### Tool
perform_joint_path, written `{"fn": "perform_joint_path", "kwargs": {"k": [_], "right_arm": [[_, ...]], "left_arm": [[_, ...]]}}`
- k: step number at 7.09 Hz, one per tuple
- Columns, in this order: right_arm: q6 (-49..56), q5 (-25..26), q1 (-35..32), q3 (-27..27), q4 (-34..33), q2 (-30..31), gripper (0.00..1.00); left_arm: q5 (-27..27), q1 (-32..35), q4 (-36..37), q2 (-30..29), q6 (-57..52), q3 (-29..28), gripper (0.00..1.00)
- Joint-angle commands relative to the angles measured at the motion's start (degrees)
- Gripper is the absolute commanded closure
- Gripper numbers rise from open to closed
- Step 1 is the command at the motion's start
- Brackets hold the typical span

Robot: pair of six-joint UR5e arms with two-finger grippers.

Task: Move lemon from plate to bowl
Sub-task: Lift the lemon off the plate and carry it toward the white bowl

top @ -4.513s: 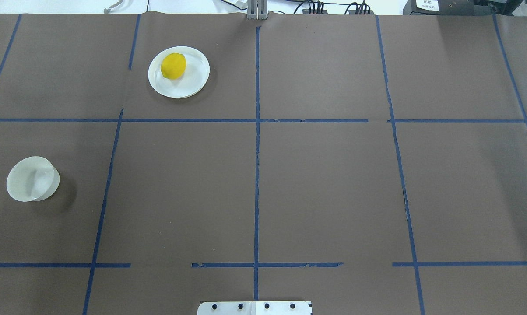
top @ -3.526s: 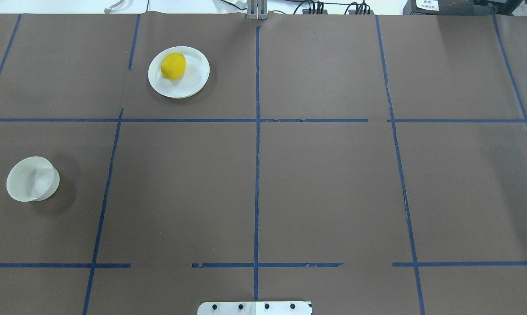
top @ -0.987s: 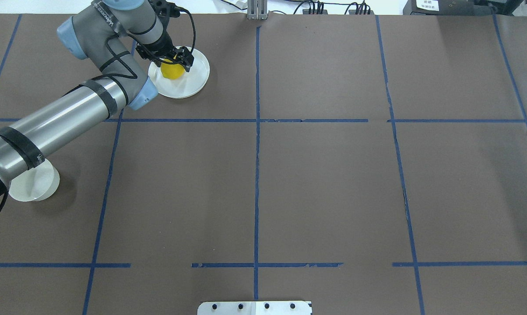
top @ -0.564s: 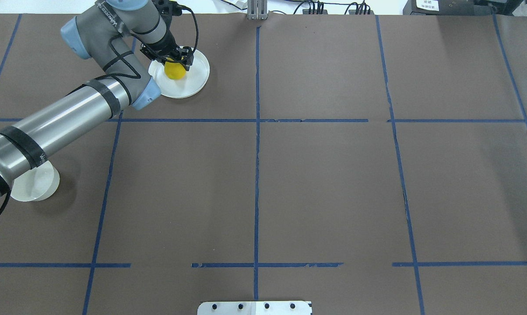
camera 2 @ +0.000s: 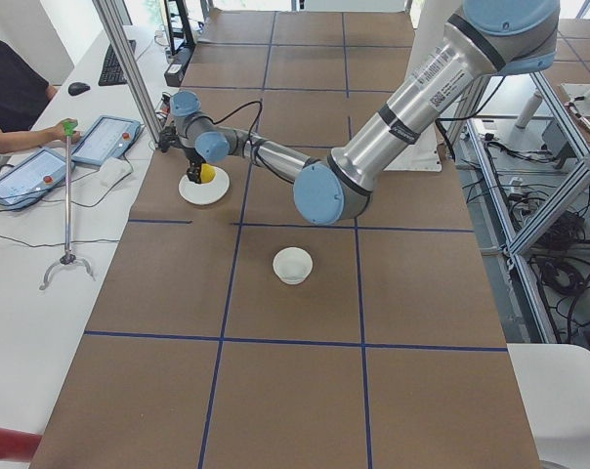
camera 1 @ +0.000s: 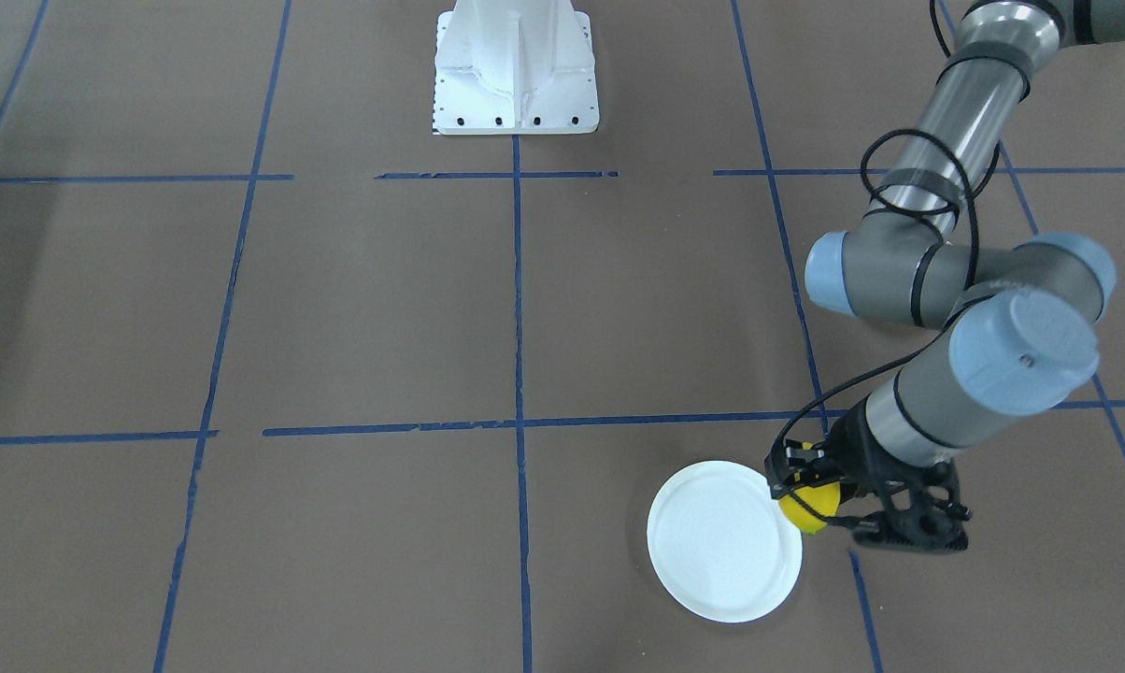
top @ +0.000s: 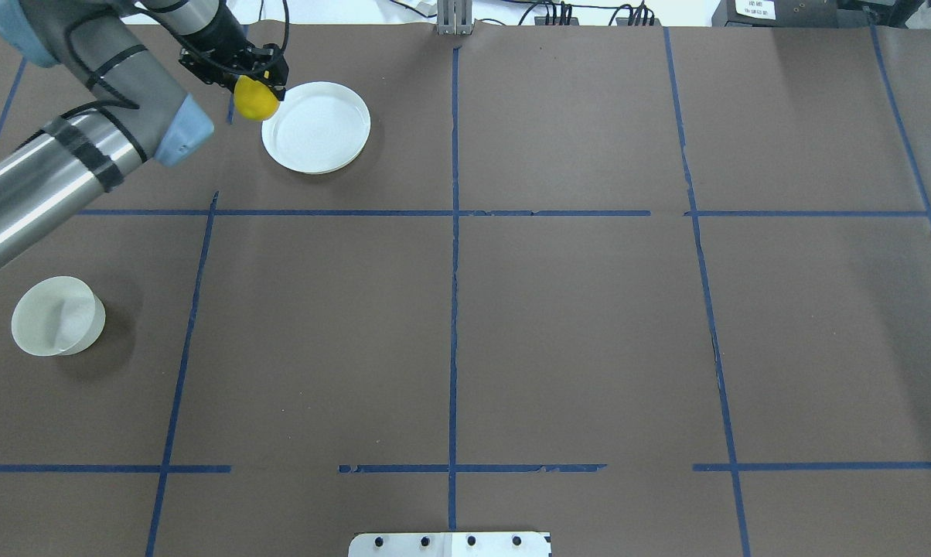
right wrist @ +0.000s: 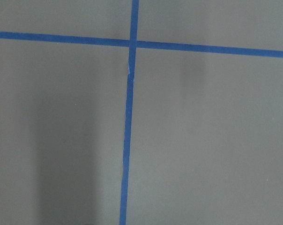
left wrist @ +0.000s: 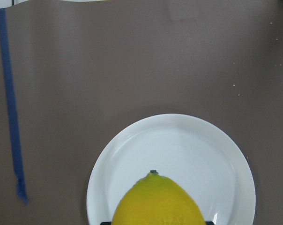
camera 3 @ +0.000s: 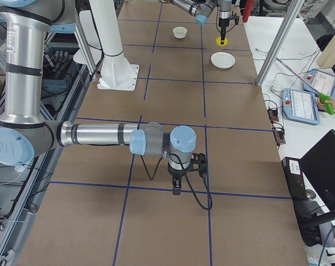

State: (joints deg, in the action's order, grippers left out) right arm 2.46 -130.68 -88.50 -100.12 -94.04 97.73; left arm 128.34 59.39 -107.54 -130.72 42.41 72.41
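My left gripper (top: 255,85) is shut on the yellow lemon (top: 256,99) and holds it in the air, over the left rim of the flat white plate (top: 322,131). In the front-facing view the lemon (camera 1: 808,505) hangs at the plate's (camera 1: 717,547) right edge. The left wrist view shows the lemon (left wrist: 158,201) close up with the bare plate (left wrist: 179,150) below. The small deep white bowl (top: 56,316) stands at the near left, well apart from the plate. My right gripper (camera 3: 178,185) hovers low over bare table, far from these things; I cannot tell whether it is open.
Brown paper with blue tape lines covers the table. The robot's white base (camera 1: 516,70) stands at the table's near middle edge. A metal post (top: 454,19) stands at the far edge. An operator with tablets (camera 2: 31,171) sits beyond the plate.
My left arm came in, shut on the lemon on the plate, then lifted it and carried it left past the plate's rim. The bowl shows fully again.
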Motion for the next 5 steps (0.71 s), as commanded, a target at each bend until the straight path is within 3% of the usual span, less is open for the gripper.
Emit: {"fn": "perform_joint_path", "kwargs": {"k": [1,3,4,5], "right_arm": [[0.0,-0.01,0.0,0.02,0.0,0.0,0.0],[0.0,-0.01,0.0,0.02,0.0,0.0,0.0],[0.0,-0.01,0.0,0.02,0.0,0.0,0.0],[0.0,-0.01,0.0,0.02,0.0,0.0,0.0]], "left_arm": [[-0.28,0.81,7.96,17.51,-0.22,22.69,1.0],[-4.75,0.72,6.03,33.87,0.66,35.11,1.0],[-5.99,0.46,-0.68,40.56,2.75,35.95,1.0],[-8.0,-0.24,-12.05,46.55,7.64,34.91,1.0]]}}
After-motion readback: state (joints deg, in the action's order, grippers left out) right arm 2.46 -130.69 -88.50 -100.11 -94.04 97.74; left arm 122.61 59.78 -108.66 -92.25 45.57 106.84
